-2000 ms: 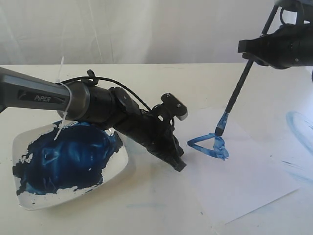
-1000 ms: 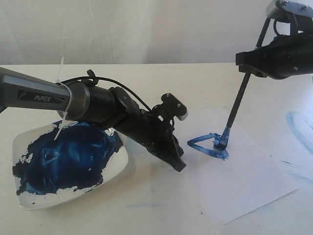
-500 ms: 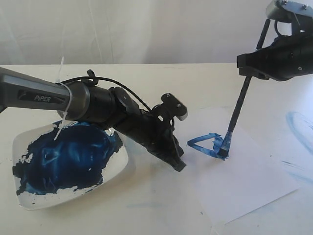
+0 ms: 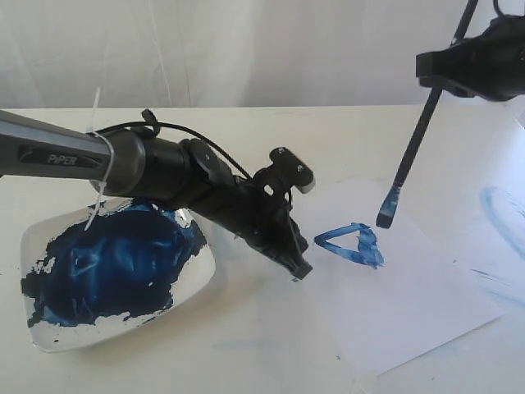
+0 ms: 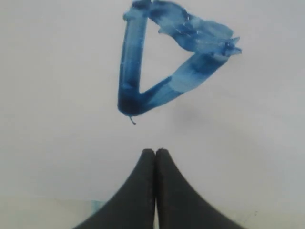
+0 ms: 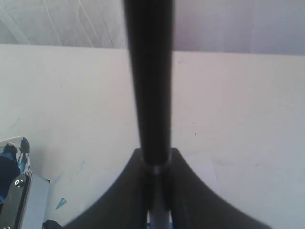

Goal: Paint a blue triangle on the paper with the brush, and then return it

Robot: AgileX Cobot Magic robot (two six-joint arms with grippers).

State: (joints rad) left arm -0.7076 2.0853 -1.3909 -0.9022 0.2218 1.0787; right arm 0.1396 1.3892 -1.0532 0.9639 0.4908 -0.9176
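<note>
The blue triangle (image 4: pixel 349 245) is a streaky outline on the white paper (image 4: pixel 410 304), which lies flat at the right of the table. My right gripper (image 4: pixel 439 74) is shut on the black handle of the brush (image 4: pixel 414 148), which slants down to the left. Its blue bristles hang just above the paper, up and right of the triangle. My left gripper (image 4: pixel 299 269) is shut and empty, its tips raised just above the paper's left edge beside the triangle. In the left wrist view the triangle (image 5: pixel 131 62) lies beyond the closed gripper (image 5: pixel 155 151). The right wrist view shows the brush (image 6: pixel 148 86) clamped in my gripper (image 6: pixel 156 153).
A white rounded dish (image 4: pixel 49 341) smeared with dark blue paint sits at the left, under my left arm. Pale blue curved smears (image 4: pixel 500 209) mark the table at the far right. A white cloth backdrop hangs behind the table.
The right gripper has risen and drifted right, lifting the brush tip off the triangle's lower right corner. The left arm has shifted slightly upward.
</note>
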